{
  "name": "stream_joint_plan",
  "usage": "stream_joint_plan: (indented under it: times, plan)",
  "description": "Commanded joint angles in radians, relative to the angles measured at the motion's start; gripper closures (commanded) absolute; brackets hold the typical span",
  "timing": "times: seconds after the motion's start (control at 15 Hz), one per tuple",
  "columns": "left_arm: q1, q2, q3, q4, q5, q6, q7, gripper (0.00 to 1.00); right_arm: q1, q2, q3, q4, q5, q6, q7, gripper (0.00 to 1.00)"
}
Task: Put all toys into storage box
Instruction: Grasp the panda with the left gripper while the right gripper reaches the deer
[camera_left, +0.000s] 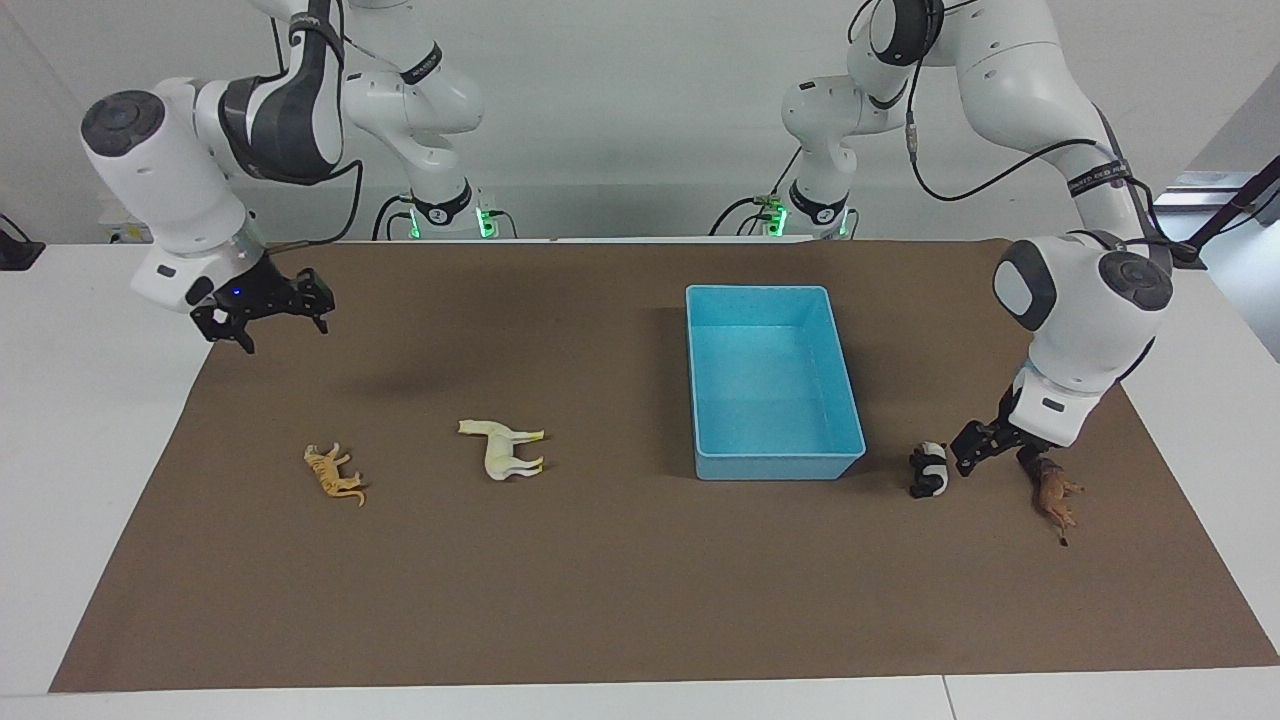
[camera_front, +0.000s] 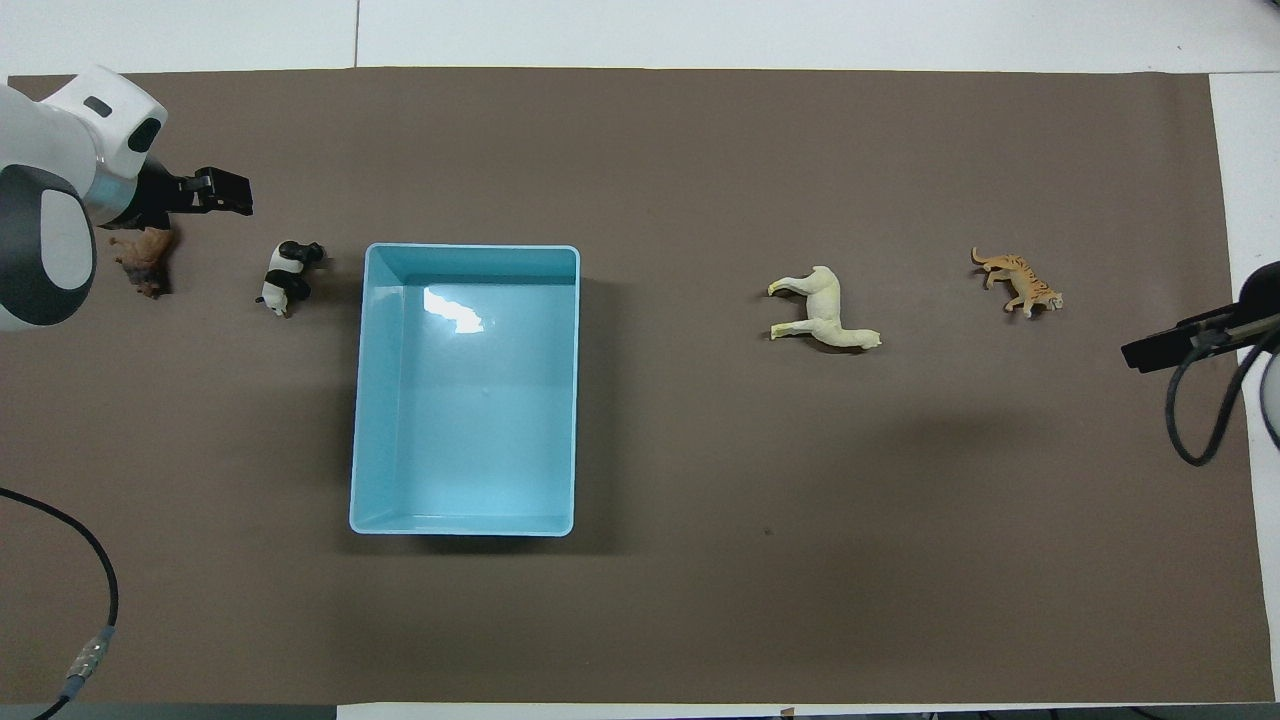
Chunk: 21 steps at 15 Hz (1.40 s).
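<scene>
The light blue storage box (camera_left: 778, 465) is empty and sits mid-table toward the left arm's end; it also shows in the overhead view (camera_front: 362, 400). The panda (camera_left: 930, 470) (camera_front: 288, 275) lies beside the box. The lion (camera_left: 1055, 497) (camera_front: 143, 260) lies nearer the table's end. My left gripper (camera_left: 998, 455) (camera_front: 190, 200) is open and raised near the panda and the lion. The horse (camera_left: 505, 448) (camera_front: 825, 312) and the tiger (camera_left: 335, 473) (camera_front: 1020, 280) lie on their sides toward the right arm's end. My right gripper (camera_left: 283, 330) (camera_front: 1150, 352) waits open, raised over the mat's end.
A brown mat (camera_left: 620, 580) covers most of the white table. Cables hang from both arms; one crosses the mat's corner in the overhead view (camera_front: 95, 580).
</scene>
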Motion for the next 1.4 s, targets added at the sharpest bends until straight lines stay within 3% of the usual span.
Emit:
stream_joint_plan:
  times: [0.0, 0.33, 0.67, 0.73, 0.8, 0.87, 1.13, 1.33]
  plan:
    - [-0.025, 0.004, 0.002, -0.03, 0.016, 0.025, 0.068, 0.0, -0.008, 0.067, 0.006, -0.001, -0.006, 0.118, -0.06, 0.0]
    - [-0.026, -0.015, 0.002, -0.195, 0.016, 0.187, 0.098, 0.0, 0.001, 0.169, 0.008, 0.0, -0.006, 0.271, -0.122, 0.0]
    - [-0.046, -0.007, 0.003, -0.228, 0.016, 0.229, 0.116, 0.0, -0.009, 0.285, 0.008, 0.005, -0.004, 0.402, -0.304, 0.0]
    - [-0.043, -0.004, 0.003, -0.235, 0.016, 0.265, 0.116, 0.26, -0.014, 0.31, 0.008, 0.005, -0.003, 0.431, -0.333, 0.0]
    - [-0.034, -0.002, 0.003, -0.237, 0.016, 0.282, 0.117, 0.8, -0.014, 0.324, 0.009, 0.005, -0.003, 0.457, -0.341, 0.0]
    - [-0.03, -0.002, 0.005, -0.233, 0.016, 0.275, 0.114, 1.0, -0.009, 0.327, 0.009, 0.005, 0.0, 0.457, -0.34, 0.0]
    - [-0.01, -0.002, 0.005, -0.196, 0.013, 0.231, 0.114, 1.0, -0.012, 0.345, 0.009, 0.002, 0.049, 0.46, -0.339, 0.0]
    - [-0.01, -0.015, 0.005, -0.072, 0.01, 0.052, 0.112, 1.0, -0.014, 0.353, 0.008, -0.007, 0.055, 0.465, -0.347, 0.0]
